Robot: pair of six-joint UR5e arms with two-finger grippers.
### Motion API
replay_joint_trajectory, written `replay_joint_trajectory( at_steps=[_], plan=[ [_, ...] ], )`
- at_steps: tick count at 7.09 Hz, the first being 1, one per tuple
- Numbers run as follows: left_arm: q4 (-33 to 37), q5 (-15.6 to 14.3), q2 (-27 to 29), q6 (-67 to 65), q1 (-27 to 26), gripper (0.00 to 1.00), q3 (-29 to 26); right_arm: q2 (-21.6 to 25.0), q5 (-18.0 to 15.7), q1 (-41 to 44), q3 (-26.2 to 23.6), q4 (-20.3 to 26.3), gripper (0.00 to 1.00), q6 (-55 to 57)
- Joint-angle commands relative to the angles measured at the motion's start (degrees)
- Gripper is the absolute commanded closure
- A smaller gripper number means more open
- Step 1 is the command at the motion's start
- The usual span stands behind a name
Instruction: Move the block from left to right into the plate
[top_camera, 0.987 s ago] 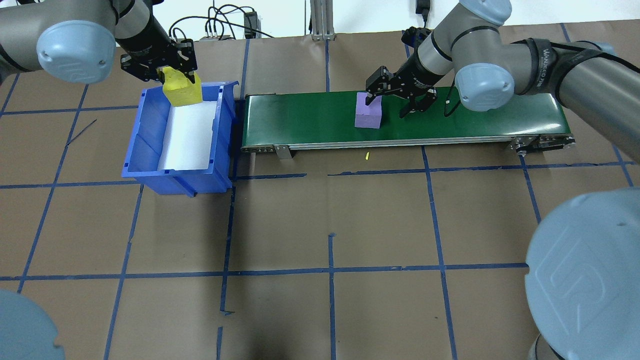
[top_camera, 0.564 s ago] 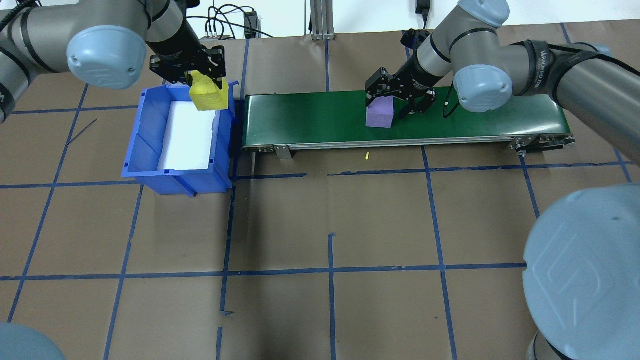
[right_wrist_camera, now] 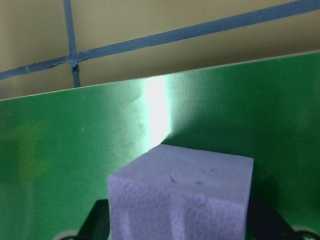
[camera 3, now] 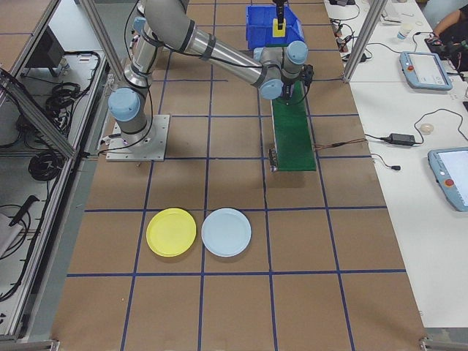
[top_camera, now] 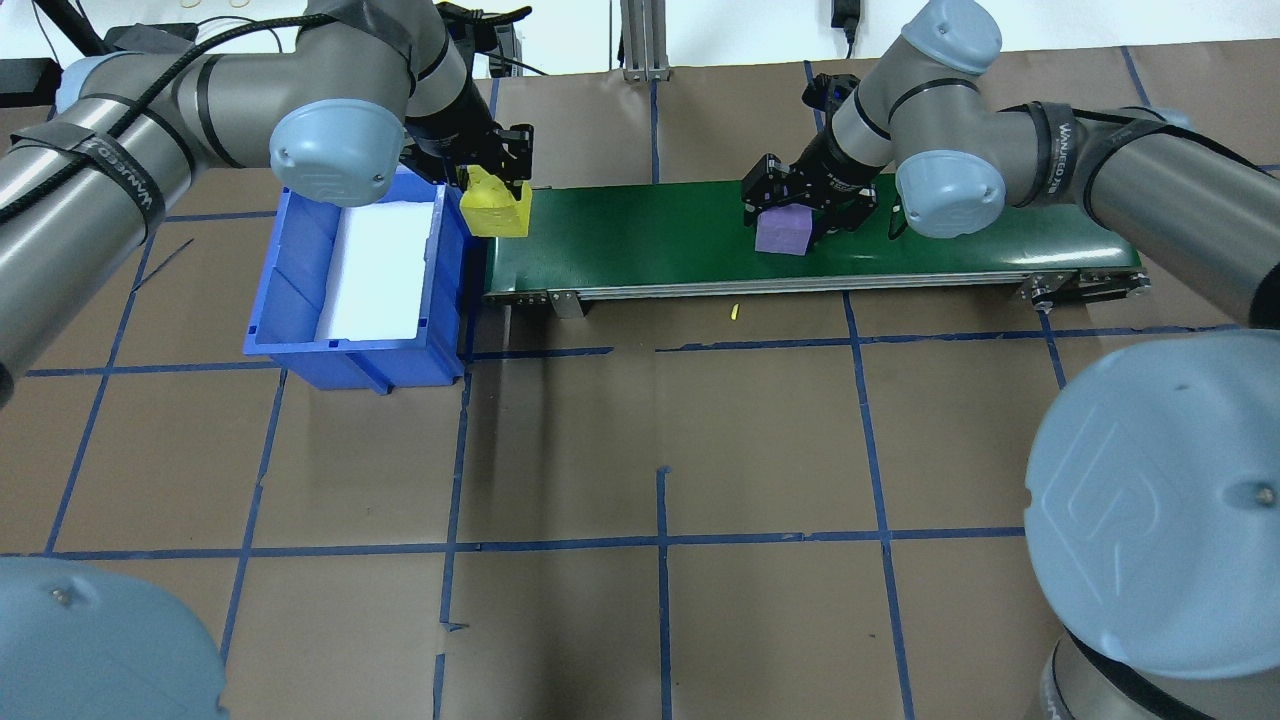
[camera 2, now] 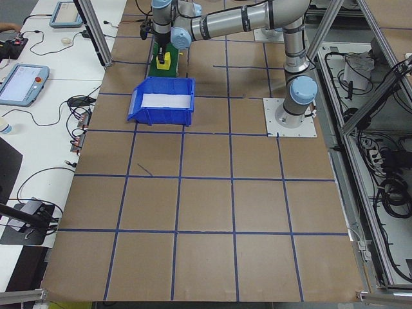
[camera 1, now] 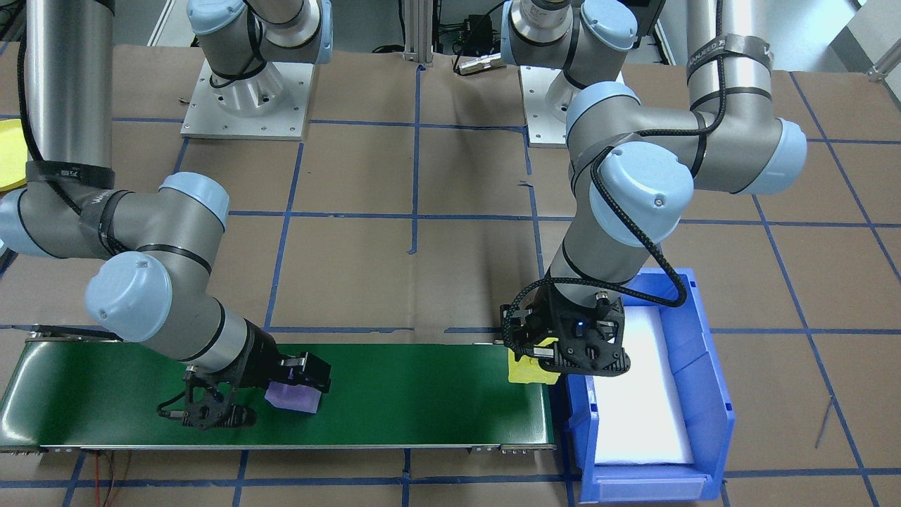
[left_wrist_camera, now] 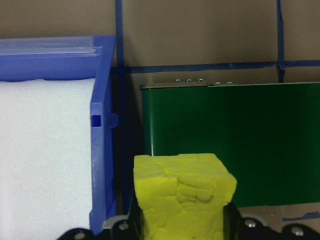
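A yellow block (top_camera: 495,209) hangs over the left end of the green conveyor belt (top_camera: 650,235), with my left gripper (top_camera: 492,195) shut on it. The left wrist view shows the same yellow block (left_wrist_camera: 185,195) between the jaws, with the belt just beyond it. Farther right on the belt, my right gripper (top_camera: 790,215) is shut on a purple block (top_camera: 782,232). That purple block (right_wrist_camera: 180,195) fills the gap between the fingers in the right wrist view. The yellow plate (camera 3: 171,232) lies on the table beyond the belt's right end, far from both grippers.
A blue bin (top_camera: 300,300) lined with white foam stands against the belt's left end. Beside the yellow plate lies a light blue plate (camera 3: 226,232). A small yellow scrap (top_camera: 733,312) lies in front of the belt.
My left gripper carried the yellow block rightwards from over the bin to the belt's left end. The purple block shifted right along the belt, and my right gripper's fingers closed on it.
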State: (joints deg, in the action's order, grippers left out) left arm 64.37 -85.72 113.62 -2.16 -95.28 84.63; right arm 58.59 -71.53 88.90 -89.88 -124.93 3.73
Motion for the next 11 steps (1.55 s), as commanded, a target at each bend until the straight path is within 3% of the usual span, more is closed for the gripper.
replay_joint_trajectory(
  at_steps=[1,3,4,6,7,8,10,11],
  plan=[
    [-0.48,1.17,2.39,-0.21,-0.61,0.60,-0.43,0.73,-11.13,-0.21,2.33,0.20,0.72,-7.37],
    [-0.57,0.55,4.85,-1.97,-0.61,0.60,-0.87,7.64,-26.14,-5.01,-0.80,2.05,0.76,-26.74],
    [-1.61,0.55,5.99,-2.06,-0.69,0.60,-0.87,11.25,-29.25,-11.92,-2.91,1.88,0.76,-40.33],
    [-2.68,0.64,6.88,-2.32,-0.87,0.59,-0.69,12.60,-29.64,-31.83,-4.15,1.36,0.76,-67.85],
    [-4.07,0.90,6.97,-2.23,-0.87,0.42,-0.43,12.52,-29.20,-40.30,-5.38,0.83,0.76,-74.76],
    [-7.48,1.25,7.23,-2.49,-0.87,0.10,0.09,12.08,-29.02,-45.86,-7.04,-1.52,0.76,-79.44],
    [-7.60,1.25,6.45,-3.37,-0.87,0.03,0.01,10.94,-27.54,-56.58,-13.88,-3.74,0.74,-80.37],
    [-6.64,1.17,2.79,-4.16,-0.96,0.00,-0.08,9.45,-22.65,-58.99,-16.09,-6.09,0.45,-80.37]
  ],
)
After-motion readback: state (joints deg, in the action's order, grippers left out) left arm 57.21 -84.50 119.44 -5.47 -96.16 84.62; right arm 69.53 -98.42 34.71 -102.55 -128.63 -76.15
